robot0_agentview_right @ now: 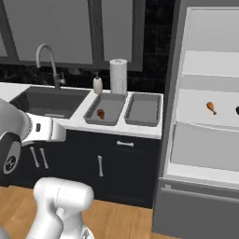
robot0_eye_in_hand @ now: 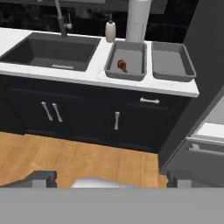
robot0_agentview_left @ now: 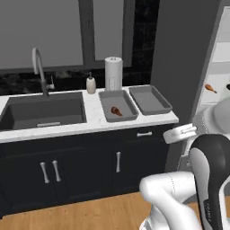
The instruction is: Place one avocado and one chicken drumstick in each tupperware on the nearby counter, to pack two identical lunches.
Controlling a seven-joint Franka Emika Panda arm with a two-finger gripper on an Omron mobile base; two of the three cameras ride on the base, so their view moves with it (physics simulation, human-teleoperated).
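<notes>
1. The counter is white, faintly marbled stone over dark cabinet fronts with silver bar handles, and it ends at its right edge against the tall grey fridge.
2. Two shallow grey trays sit side by side at the right end of the counter, near its back edge, just right of the sink.
3. The left tray holds one orange-brown chicken drumstick, lying near the tray's front end.
4. The right tray, closest to the counter's right edge, has only its bare grey floor showing.
5. A second drumstick lies on a pale fridge shelf, well apart from both trays.
6. Something small and dark sits at the far right edge of that shelf in the right base view; I cannot tell what it is.
7. A white paper towel roll stands upright at the counter's back edge behind the left tray, with a small soap bottle just to its left.
8. The curved faucet rises behind the sink.
9. The gripper hangs well away from the counter, above the wooden floor, its fingers spread wide apart with nothing between them.
</notes>
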